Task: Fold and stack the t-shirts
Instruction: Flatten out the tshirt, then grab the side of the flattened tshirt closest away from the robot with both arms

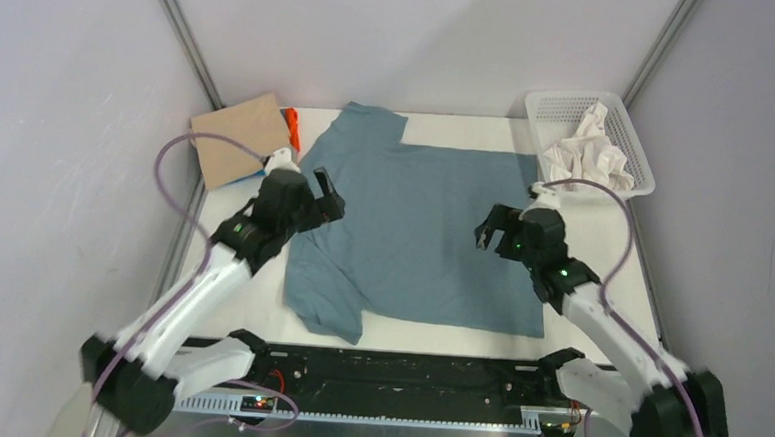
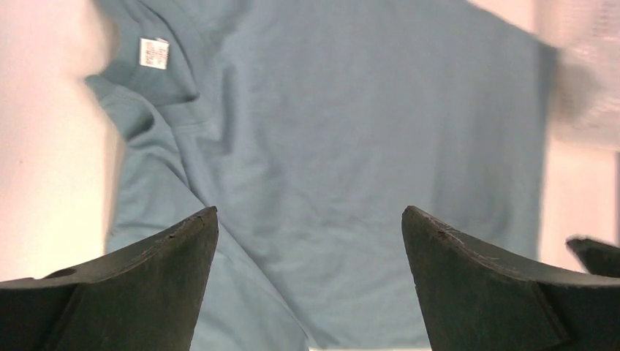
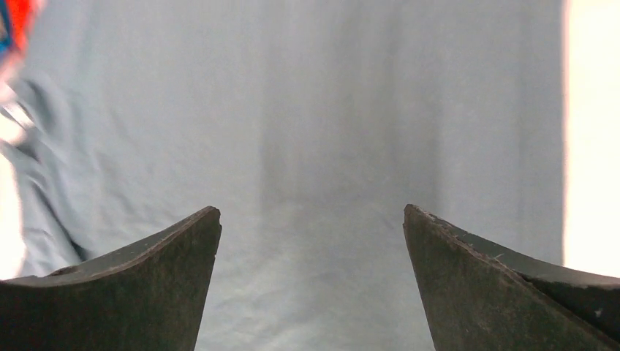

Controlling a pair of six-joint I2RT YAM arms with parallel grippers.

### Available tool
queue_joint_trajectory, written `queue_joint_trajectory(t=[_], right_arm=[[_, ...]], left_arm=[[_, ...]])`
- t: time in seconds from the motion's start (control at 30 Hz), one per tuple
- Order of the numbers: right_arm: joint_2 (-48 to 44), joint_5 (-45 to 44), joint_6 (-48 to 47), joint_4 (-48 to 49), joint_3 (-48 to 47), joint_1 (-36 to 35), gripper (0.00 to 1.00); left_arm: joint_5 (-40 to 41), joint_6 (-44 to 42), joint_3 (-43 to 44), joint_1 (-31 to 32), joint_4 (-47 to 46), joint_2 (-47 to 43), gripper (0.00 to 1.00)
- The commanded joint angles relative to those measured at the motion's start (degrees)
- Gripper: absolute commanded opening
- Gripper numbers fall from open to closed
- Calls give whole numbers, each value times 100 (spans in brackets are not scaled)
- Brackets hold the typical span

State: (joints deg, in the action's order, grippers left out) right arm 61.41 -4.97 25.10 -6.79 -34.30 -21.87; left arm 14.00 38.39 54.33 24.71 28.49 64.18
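A large slate blue-grey t-shirt (image 1: 418, 230) lies spread flat across the middle of the table, collar towards the left, its white neck label (image 2: 153, 53) showing in the left wrist view. My left gripper (image 1: 325, 197) hovers open over the shirt's left edge near the collar, nothing between its fingers (image 2: 175, 256). My right gripper (image 1: 495, 232) hangs open above the shirt's right part (image 3: 314, 146), also holding nothing. A folded tan t-shirt (image 1: 236, 135) lies at the back left, with an orange one (image 1: 292, 125) peeking out beside it.
A white mesh basket (image 1: 636, 141) at the back right holds crumpled whitish cloth (image 1: 587, 149). Grey booth walls close in on both sides and the back. The black arm-base rail (image 1: 405, 375) runs along the near edge.
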Motion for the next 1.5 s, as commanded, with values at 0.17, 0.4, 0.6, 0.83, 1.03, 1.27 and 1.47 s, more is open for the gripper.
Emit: queue_joint_trajectory(t=[0.17,0.4,0.6,0.83,1.03,1.27,1.47], right_arm=[[-2288,-553,1702,-1950,312,425,99],[-2605,-60,1177,-2078,609,464,100],[-2391,131,1031,-2096,611,460,100],[-2122,277,932,-2040,609,467,99],[-2135,262,851,-2092,609,465,99],[-2179,176,862,-2146,609,468,99],[-2185,156,951,-2302,609,465,99]], left_arm=[[519,1170,-1546,1914,1797,-1800,100],[862,2118,-1663,4296,2700,-1367,100],[1015,1670,-1598,4664,2777,-436,100],[1550,1321,-1487,4666,2570,519,100],[1724,1046,-1145,4666,2470,1385,98],[1255,1159,-1454,4666,2257,1094,69],[955,1285,-1798,4666,1891,1128,66]])
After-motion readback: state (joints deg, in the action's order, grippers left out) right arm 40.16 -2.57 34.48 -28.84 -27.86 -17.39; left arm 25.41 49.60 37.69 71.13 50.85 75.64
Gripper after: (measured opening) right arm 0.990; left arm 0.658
